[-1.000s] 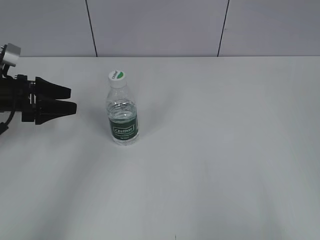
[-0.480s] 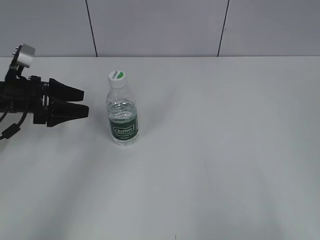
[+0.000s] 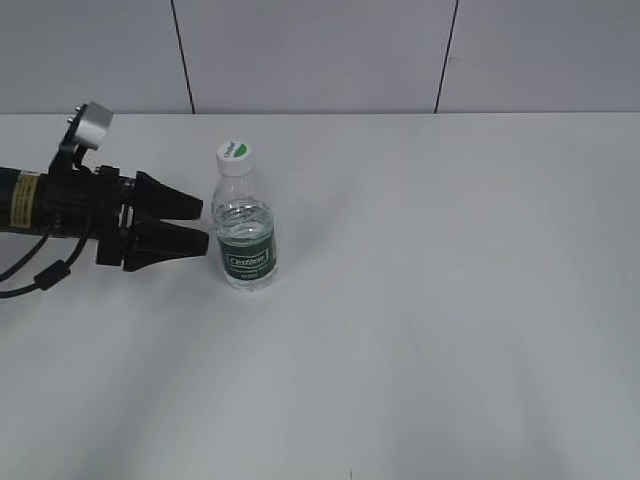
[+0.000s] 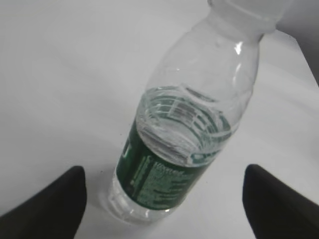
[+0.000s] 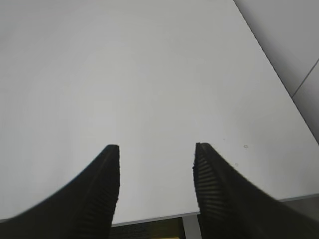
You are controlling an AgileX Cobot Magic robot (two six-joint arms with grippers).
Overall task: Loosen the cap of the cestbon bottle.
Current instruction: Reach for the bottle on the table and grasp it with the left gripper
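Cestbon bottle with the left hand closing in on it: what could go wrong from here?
1. The cestbon bottle stands upright and unheld on the table; the left hand comes in from the side at label height, so a fingertip bump could tip or slide it.
2. It looks only partly full, so a hard squeeze might dent it.
3. The right hand is open and far from the cap.

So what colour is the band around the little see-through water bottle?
Dark green with white lettering on the small clear plastic bottle; the exterior view shows it best.
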